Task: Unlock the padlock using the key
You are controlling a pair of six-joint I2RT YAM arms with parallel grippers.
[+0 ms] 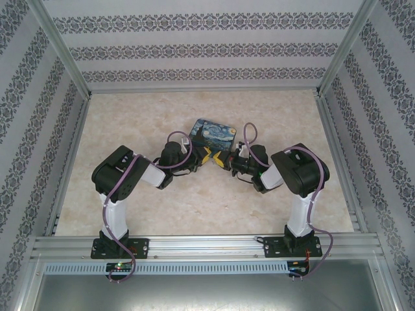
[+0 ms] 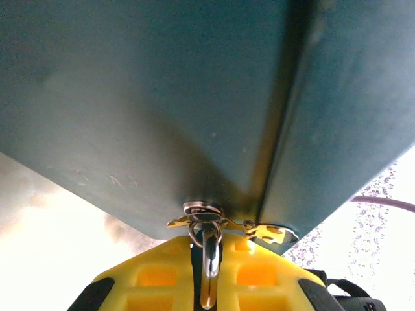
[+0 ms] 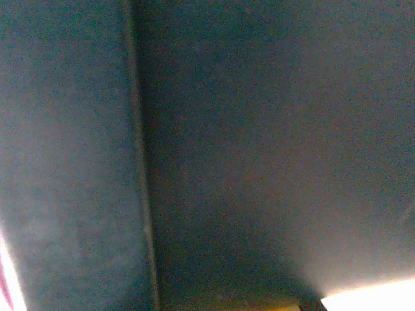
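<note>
Left gripper (image 1: 207,155): pinches one thin silvery metal piece (image 2: 209,265), key or shackle unclear, touching the one tin (image 2: 162,97) at its near edge. Right gripper (image 1: 225,161): just right, shut, any hold hidden.

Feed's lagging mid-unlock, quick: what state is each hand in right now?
Left hand: closed on a thin silvery loop, apparently the shackle of the padlock.
Right hand: shut, though whether it holds anything cannot be told; it sits tight against the tin.

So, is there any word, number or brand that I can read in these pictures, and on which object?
None can be read.
The tin carries a painted night sky without letters; its dark sides, seen close from both wrist cameras, are plain.
</note>
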